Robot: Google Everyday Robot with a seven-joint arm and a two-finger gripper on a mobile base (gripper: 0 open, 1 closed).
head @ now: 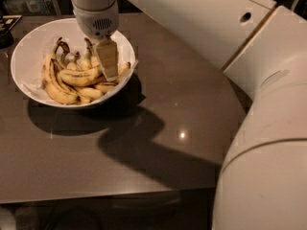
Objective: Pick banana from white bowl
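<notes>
A small dark object [5,33] is seen at the far left edge of the counter [192,95], cut off by the frame, and what it is cannot be made out. Just to its right, the white bowl [25,51] is set on the dark brown counter, near the back left corner. The bowl is filled in its middle and front with bananas. A bunch of smaller bananas [56,86] is laid along the left and front of the pile, with blackened stems raised toward the back of the bowl. The banana [79,77] is laid crosswise on top of that bunch, roughly in the middle of the bowl, with dark streaks shown along its side and its right end pointed toward the bowl's right rim.

The hand [109,71] is lowered into the right half of the bowl, directly over the right part of the banana, with its tip down at the level of the fruit. Whether it is set wide or narrow cannot be told, and contact with the banana cannot be confirmed. Above it, the white wrist housing [96,13] is held upright over the bowl's back rim.

A broad shadow is cast on the counter in front of and to the right of the bowl. The right side is taken up by the white arm [201,23].
</notes>
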